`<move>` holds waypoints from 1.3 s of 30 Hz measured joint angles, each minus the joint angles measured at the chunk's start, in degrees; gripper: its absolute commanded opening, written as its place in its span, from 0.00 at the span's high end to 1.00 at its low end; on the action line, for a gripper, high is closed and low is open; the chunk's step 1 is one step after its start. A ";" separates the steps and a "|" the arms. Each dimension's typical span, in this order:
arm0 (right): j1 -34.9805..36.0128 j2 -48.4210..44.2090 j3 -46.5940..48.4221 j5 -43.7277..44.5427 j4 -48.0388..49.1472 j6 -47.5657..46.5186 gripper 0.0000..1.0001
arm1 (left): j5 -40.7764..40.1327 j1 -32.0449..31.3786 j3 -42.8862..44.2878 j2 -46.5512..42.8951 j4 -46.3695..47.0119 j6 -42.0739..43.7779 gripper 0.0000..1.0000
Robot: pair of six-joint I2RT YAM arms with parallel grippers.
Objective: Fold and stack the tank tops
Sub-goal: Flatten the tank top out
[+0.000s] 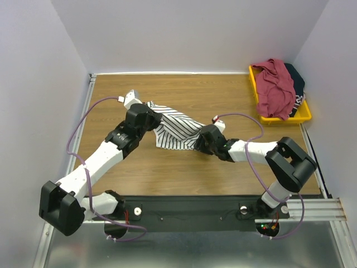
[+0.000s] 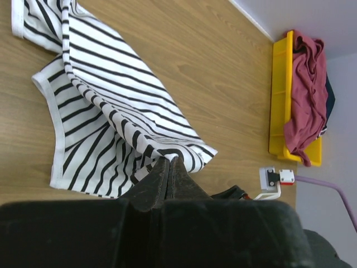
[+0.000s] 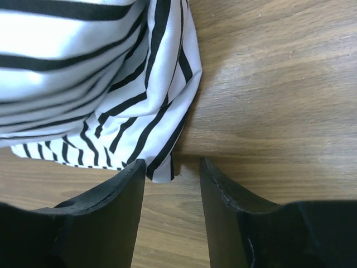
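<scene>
Left jaws: pinched together on a raised fold of the striped tank top point(image 2: 111, 111), with the cloth drawn up to a peak at the tips. Left arm point(image 1: 106, 156): reaching from the near-left corner of the bench point(image 1: 167, 178) toward the middle, wrist over the left part of the garment.

Striped tank top: white with thin black stripes, crumpled. Lying about mid-bench, a little toward the far-left corner. Partly spread flat on the wood, with the hem and one strap flat beyond the lifted fold.

Right jaws: apart, low over the wood at the right edge of the garment. Hem corner lying in the gap, just beside one finger point(image 3: 106, 212); nothing gripped. Right arm point(image 1: 254, 149): coming in from the near-right corner, forearm roughly parallel to the near edge.

Far-right corner: yellow bin point(image 1: 305, 116), well apart from the striped top. Maroon tank top point(image 1: 276, 89): heaped in the bin, unfolded, spilling over the rim. Dark tank top point(image 1: 297, 84): under and behind the maroon one, mostly hidden.
</scene>
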 measured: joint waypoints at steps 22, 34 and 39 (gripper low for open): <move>-3.89 -1.42 0.59 0.48 0.00 -1.09 1.00 | 2.36 9.66 12.98 3.39 -3.56 5.73 1.00; -21.81 -8.90 18.16 -2.73 -9.16 -10.43 1.00 | 8.20 18.53 30.77 9.99 -6.97 9.75 1.00; -25.62 -6.10 29.75 -4.85 -11.87 -14.14 1.00 | 10.56 20.28 38.88 14.29 -8.22 10.69 1.00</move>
